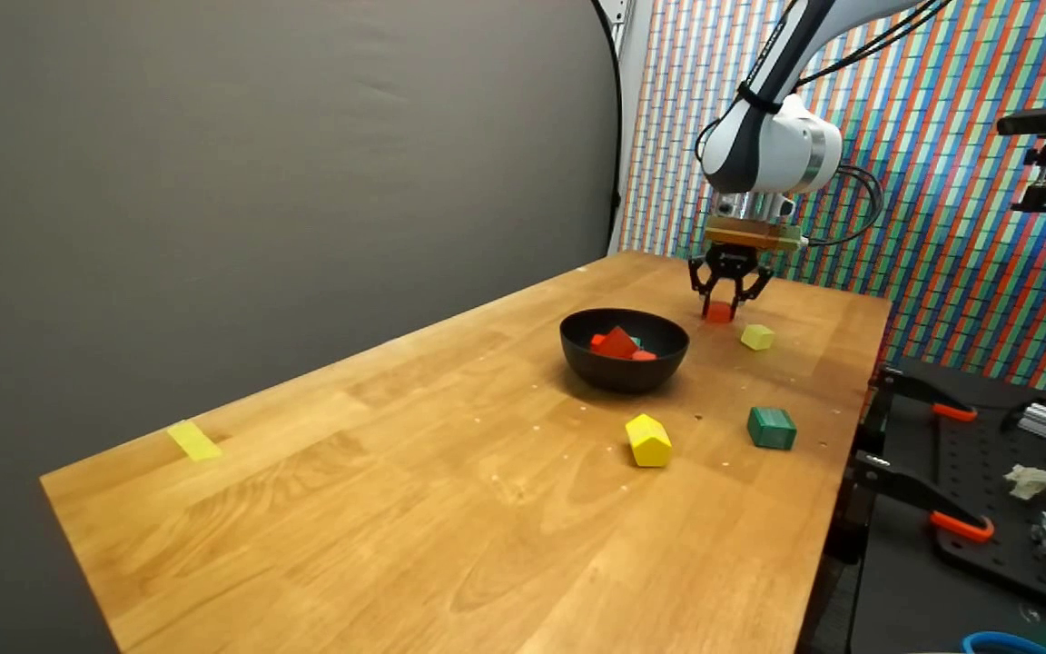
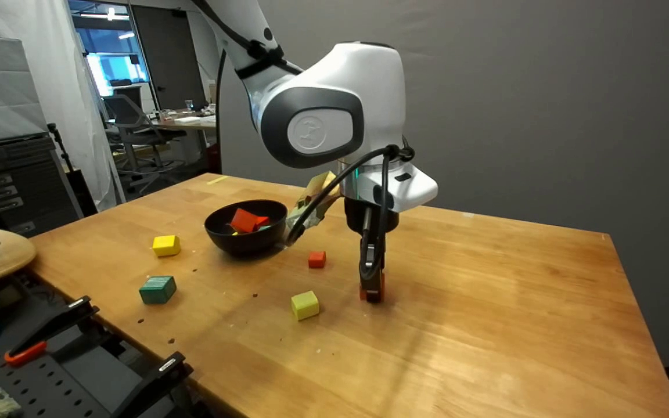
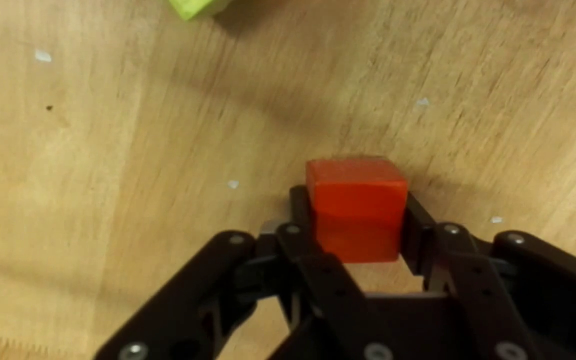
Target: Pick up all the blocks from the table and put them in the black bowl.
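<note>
My gripper (image 3: 359,227): clamped on red block (image 3: 358,205).
Bowl (image 2: 241,247): left of me, farther, in an exterior view; red blocks (image 2: 245,220) inside.
Green block (image 2: 158,289), yellow block (image 2: 166,246): left of bowl.

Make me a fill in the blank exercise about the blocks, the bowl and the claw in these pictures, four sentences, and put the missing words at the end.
Exactly ____ red block sits in the grip of the claw.
The bowl holding several blocks is coloured ____.
One loose block on the table, not red, orange or yellow, is coloured ____.
The closest look at the claw comes from the ____ view.

Missing words: one; black; green; wrist.
</note>
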